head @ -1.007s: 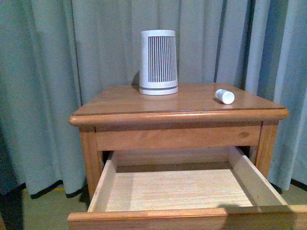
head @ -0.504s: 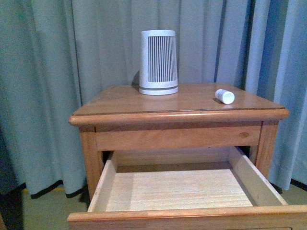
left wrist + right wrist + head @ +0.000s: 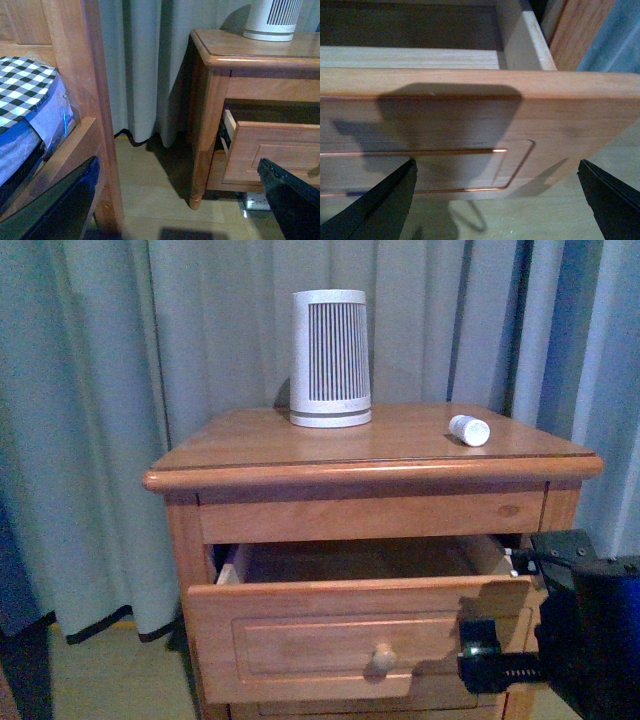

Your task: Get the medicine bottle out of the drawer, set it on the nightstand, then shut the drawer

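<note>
While the medicine bottle (image 3: pixel 469 429) is already lying on its side at the right of the nightstand (image 3: pixel 250 445) top, well apart from the white slatted device (image 3: pixel 329 358) standing at the upper centre of the front view, you are now seeing the drawer (image 3: pixel 330 635) much further in than it was half a second ago. Then it was pulled far out, with its pale floor fully exposed along the bottom of the frame; now its panelled front and round knob (image 3: pixel 381 658) are showing in the lower centre, and only a narrow dark strip of the interior is remaining above the front's top edge. Judge from this that the placing step is done and the closing step is under way but not finished, since the front is still standing proud of the cabinet.

Right gripper (image 3: pixel 495 200): the arm is entering the lower right of the front view as a dark mass, level with the drawer front. In the right wrist view its two dark fingers are sitting wide apart at the lower corners, spread and holding nothing, with the drawer front filling the frame just ahead; whether they are touching the wood you cannot tell.

Left gripper (image 3: pixel 175 210): its fingers are likewise spread and empty at the bottom corners of the left wrist view, hanging low beside the nightstand's left side, with a bed frame (image 3: pixel 85 100) at the left and curtains (image 3: pixel 145 60) behind.
</note>
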Robot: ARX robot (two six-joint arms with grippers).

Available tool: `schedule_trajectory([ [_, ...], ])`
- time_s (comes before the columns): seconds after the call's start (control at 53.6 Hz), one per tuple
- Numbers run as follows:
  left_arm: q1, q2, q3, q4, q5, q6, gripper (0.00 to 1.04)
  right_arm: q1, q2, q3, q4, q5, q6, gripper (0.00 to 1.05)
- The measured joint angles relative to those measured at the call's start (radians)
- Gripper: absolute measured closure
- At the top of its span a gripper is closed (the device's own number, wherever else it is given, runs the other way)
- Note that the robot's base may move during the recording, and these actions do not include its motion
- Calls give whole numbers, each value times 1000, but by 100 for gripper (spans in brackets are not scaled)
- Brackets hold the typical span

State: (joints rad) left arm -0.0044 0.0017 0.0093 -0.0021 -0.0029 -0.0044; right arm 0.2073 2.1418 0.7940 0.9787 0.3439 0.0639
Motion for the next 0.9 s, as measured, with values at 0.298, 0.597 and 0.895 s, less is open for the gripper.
schedule_trajectory([
  [0.298, 0, 0, 0, 0, 0, 0, 7, -24, 106, 276, -116, -18, -54, 7],
  [0.597, 0, 0, 0, 0, 0, 0, 7, -28, 135, 324, -120, -30, -62, 7],
  [0.895, 0, 0, 0, 0, 0, 0, 7, -22, 2, 177, -123, -63, -24, 7],
])
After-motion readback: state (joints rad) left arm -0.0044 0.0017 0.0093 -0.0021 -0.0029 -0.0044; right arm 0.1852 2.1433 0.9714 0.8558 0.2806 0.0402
